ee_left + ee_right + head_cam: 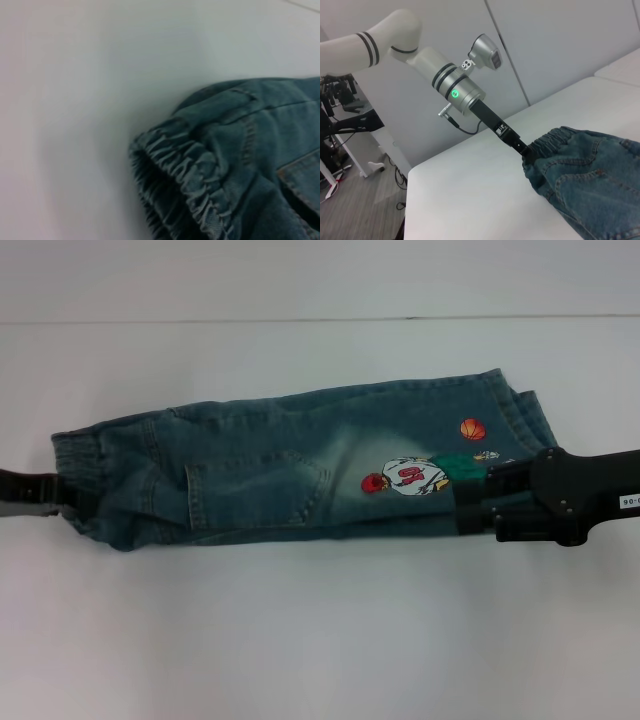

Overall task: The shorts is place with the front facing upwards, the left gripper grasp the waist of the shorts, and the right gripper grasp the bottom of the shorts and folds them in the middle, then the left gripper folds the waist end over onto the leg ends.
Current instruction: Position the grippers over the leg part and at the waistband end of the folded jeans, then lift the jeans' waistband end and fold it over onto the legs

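The blue-green denim shorts lie stretched left to right on the white table, folded lengthwise, pocket and basketball-player embroidery facing up. My left gripper is at the left end, shut on the waist of the shorts. In the right wrist view that same left gripper pinches the gathered band. The left wrist view shows only the ruffled waist, no fingers. At the right end, my black right gripper is open over the bottom of the shorts, covering part of the hems.
The white table extends in front of and behind the shorts. The right wrist view shows the table's edge beyond the left arm, with floor, cables and stands below it.
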`<action>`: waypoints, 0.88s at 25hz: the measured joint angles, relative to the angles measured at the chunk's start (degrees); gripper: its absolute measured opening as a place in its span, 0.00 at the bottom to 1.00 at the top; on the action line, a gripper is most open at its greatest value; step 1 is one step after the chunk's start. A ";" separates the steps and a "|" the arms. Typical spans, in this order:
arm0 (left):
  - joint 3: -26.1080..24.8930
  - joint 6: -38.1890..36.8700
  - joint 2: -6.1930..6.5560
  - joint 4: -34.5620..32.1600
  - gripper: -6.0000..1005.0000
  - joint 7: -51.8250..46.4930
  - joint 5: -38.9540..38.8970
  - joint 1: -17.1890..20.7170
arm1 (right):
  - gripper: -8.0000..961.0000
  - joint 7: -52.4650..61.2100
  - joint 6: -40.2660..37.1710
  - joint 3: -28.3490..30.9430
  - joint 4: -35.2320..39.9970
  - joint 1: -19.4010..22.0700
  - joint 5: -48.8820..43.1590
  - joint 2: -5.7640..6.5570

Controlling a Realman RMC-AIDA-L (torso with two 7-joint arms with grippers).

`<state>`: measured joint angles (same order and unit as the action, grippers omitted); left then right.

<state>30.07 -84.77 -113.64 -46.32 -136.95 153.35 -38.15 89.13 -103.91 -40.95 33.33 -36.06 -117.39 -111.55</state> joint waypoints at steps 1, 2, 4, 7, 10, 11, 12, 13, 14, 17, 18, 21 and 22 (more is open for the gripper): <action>0.00 -0.45 0.00 -0.25 0.14 0.22 -0.42 0.00 | 0.56 -0.18 0.00 0.04 -0.01 0.06 0.05 -0.05; 0.00 -0.91 0.00 -0.53 0.12 0.49 -0.95 0.01 | 0.52 -0.36 0.01 0.04 -0.02 0.07 0.05 -0.11; -0.08 -1.61 0.03 -0.98 0.12 0.88 -1.75 0.01 | 0.44 -0.68 0.25 0.02 -0.03 0.09 0.00 -0.24; -0.23 -2.44 0.21 -1.62 0.12 0.97 -2.36 -0.12 | 0.31 -0.73 1.28 -0.24 -0.05 0.11 -0.11 -0.42; -0.24 -3.61 0.35 -2.62 0.11 0.99 -2.72 -0.40 | 0.17 -0.73 3.07 -0.35 -0.55 0.11 -0.15 -0.60; -0.21 -4.01 0.40 -2.93 0.11 1.00 -2.97 -0.53 | 0.16 -0.73 3.94 -0.32 -0.93 0.11 -0.15 -0.66; -0.17 -4.65 0.47 -3.35 0.11 1.03 -3.38 -0.67 | 0.14 -0.74 4.84 -0.21 -1.37 0.12 -0.13 -0.73; -0.18 -5.19 0.57 -3.79 0.11 1.04 -3.78 -0.82 | 0.13 -0.86 5.67 -0.03 -1.85 0.12 -0.03 -0.84; -0.18 -5.88 0.66 -4.48 0.11 1.07 -4.15 -1.04 | 0.12 -1.06 6.35 0.29 -2.30 0.12 0.11 -0.97; -0.21 -8.08 1.03 -6.64 0.11 1.08 -4.76 -2.14 | 0.08 -1.77 8.72 2.21 -3.83 -0.01 0.50 -1.79; -0.26 -8.92 1.21 -7.27 0.11 1.08 -4.91 -2.61 | 0.07 -2.04 9.49 2.99 -4.16 -0.07 0.57 -2.21; -0.48 -11.58 1.95 -8.37 0.11 0.92 -6.49 -4.22 | 0.03 -3.44 13.52 5.34 -4.50 -0.10 1.35 -4.23; -0.48 -12.21 2.14 -8.83 0.11 0.85 -7.18 -4.61 | 0.03 -4.04 15.57 5.76 -4.56 -0.04 1.92 -5.10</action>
<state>29.58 -96.97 -111.50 -55.15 -136.10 146.17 -42.76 85.09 -88.34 -35.19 28.78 -36.10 -115.47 -116.65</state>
